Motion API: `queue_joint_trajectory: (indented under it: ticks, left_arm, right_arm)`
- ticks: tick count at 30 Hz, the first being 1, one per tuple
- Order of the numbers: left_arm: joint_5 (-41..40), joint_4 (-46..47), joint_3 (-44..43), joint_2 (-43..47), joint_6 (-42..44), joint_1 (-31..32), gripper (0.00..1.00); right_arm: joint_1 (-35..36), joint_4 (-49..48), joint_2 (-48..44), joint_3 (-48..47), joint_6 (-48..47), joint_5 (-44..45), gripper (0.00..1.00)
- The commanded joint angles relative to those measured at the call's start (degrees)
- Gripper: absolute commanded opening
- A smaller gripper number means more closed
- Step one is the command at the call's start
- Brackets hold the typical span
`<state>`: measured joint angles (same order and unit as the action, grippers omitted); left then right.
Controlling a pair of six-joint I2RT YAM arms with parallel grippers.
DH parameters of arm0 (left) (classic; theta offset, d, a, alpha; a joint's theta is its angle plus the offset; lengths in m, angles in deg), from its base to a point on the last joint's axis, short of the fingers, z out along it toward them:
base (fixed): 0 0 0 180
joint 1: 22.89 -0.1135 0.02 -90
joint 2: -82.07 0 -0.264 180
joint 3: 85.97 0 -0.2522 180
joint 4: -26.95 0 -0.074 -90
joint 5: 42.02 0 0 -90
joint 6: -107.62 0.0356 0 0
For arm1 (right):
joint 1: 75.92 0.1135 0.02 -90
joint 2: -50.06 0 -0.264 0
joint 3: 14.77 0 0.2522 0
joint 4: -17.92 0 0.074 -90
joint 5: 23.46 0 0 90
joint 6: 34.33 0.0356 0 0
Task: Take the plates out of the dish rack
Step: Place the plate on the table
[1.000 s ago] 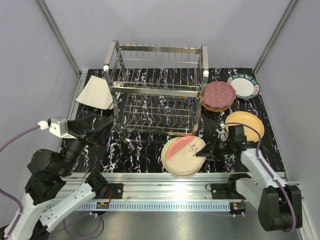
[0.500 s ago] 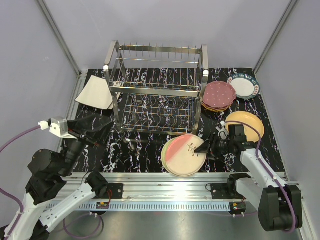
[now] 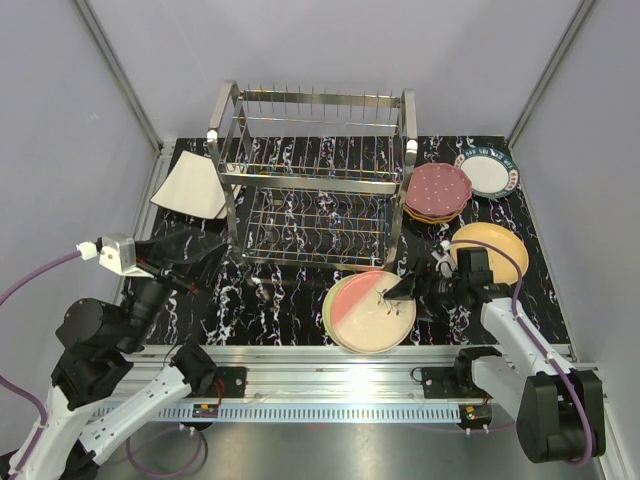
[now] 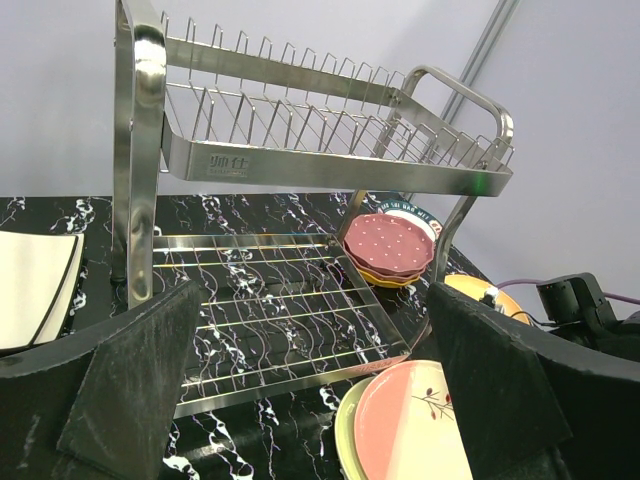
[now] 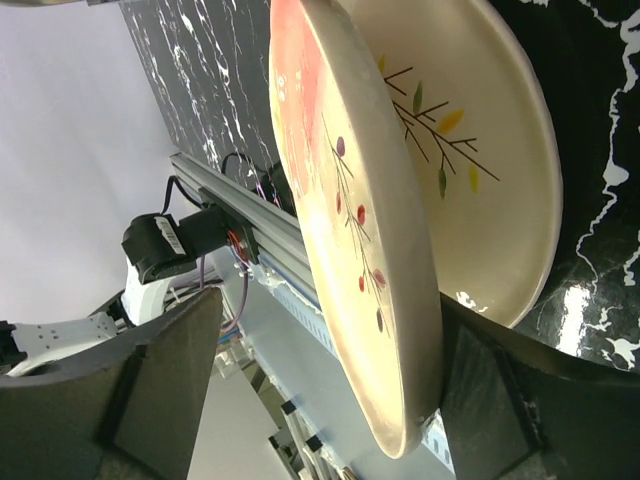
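The silver wire dish rack (image 3: 312,190) stands at the back middle with nothing on its prongs; the left wrist view shows it too (image 4: 300,165). A pink-and-cream plate (image 3: 368,308) with a branch pattern lies on a greenish plate near the front. My right gripper (image 3: 405,292) is open around its right rim. In the right wrist view that rim (image 5: 350,200) stands between the spread jaws, close to one finger (image 5: 520,400) and far from the other. My left gripper (image 3: 190,258) hangs open and empty left of the rack, and in its own view this gripper (image 4: 310,400) holds nothing.
A maroon dotted plate (image 3: 437,190) tops a stack right of the rack. A teal-rimmed plate (image 3: 489,172) and an orange plate (image 3: 490,248) lie further right. A squarish white plate (image 3: 190,187) lies flat at the rack's left end. Rails edge the table's front.
My right gripper has opened from a narrow grip on the pink-and-cream plate. The plate has dropped from a tilt to lie on the stack. The left arm has not moved.
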<state>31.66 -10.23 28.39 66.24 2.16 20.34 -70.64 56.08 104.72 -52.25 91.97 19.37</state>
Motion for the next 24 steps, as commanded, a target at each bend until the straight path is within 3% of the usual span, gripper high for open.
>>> queue_joint_trajectory:
  ticks: [1,24]
  left_arm:
    - [0.41,2.77,-0.33,0.10,-0.36,-0.07,0.99]
    - [-0.03,5.23,0.81,-2.62,-2.55,-0.07,0.99]
  right_arm:
    - [0.79,-5.15,-0.25,-0.09,0.71,-0.20,0.88]
    - [5.18,-12.98,11.35,-2.38,-4.74,4.73,1.00]
